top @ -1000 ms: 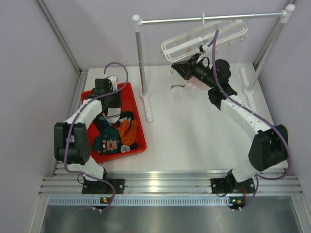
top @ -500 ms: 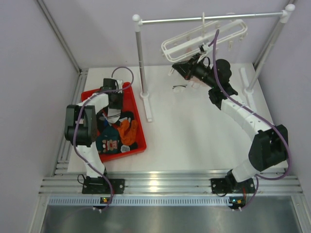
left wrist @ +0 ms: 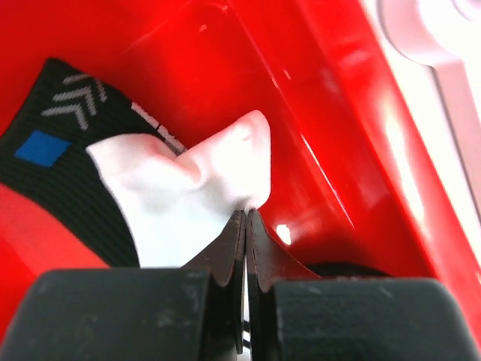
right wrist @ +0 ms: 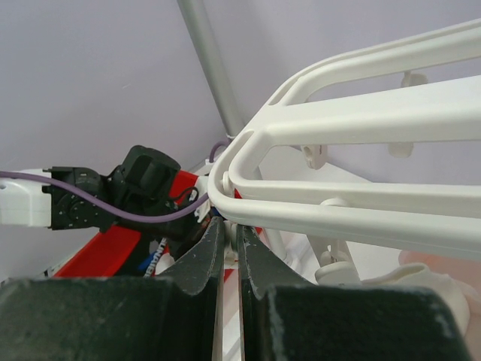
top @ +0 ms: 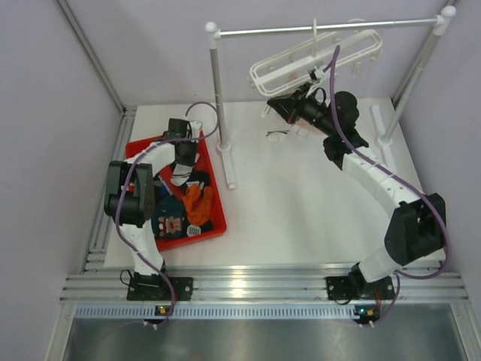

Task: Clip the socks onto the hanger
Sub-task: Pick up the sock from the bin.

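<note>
Left gripper [left wrist: 245, 216]: jaws closed, pinching the white patch of the black-and-white sock [left wrist: 169, 199] at the far end of the red tray [left wrist: 323, 113]. Orange sock [top: 201, 201] and teal face sock [top: 171, 222] lie nearer in the tray. Right gripper [right wrist: 229, 226]: jaws together just under the left corner of the hanger [right wrist: 361, 113], which hangs tilted on the metal rail [top: 323, 28], far right. Can't tell if it grips anything.
</note>
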Robot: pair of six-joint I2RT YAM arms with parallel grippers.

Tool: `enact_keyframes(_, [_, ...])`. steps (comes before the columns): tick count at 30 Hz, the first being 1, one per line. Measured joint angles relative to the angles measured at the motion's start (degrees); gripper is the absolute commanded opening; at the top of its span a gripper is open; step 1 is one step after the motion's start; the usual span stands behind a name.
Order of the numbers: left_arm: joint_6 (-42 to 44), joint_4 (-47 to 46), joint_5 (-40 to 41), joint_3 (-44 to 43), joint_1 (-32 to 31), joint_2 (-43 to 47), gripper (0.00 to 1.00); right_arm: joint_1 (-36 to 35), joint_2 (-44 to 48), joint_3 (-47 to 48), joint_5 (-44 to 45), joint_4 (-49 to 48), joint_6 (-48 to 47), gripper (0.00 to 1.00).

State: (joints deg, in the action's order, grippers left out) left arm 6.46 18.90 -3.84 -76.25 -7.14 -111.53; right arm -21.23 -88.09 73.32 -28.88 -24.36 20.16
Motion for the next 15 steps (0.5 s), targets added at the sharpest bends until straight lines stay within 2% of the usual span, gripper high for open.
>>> enact_keyframes(8, [1.0,0.0,-1.8,1.5,0.6,6.7,0.0,0.0,0.0,0.0,-0.3,0.0,0.0,0.0])
enact_keyframes(15, [-0.3,0.1,-8.8,1.2,3.6,10.3,0.0,0.0,0.0,0.0,-0.4,0.0,0.0,0.0])
